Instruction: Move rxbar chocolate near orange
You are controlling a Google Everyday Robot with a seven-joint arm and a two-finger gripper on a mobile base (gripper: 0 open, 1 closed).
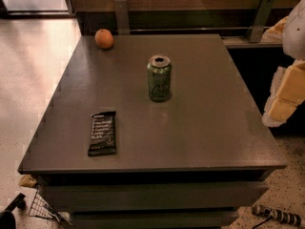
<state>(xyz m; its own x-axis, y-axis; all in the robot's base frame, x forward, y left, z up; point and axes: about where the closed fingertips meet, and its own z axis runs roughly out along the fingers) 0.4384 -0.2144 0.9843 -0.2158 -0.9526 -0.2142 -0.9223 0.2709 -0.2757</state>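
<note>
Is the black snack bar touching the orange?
Apart. The camera view shows bare table between the rxbar chocolate, near left, and the orange, at the far left corner. The gripper is off past the table's right edge.

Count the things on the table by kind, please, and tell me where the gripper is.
Snack bar: 1, the rxbar chocolate
Fruit: 1, the orange
Can: 1, the green soda can
Total: 3 on the table
The gripper is past the table's right edge, away from all three.
</note>
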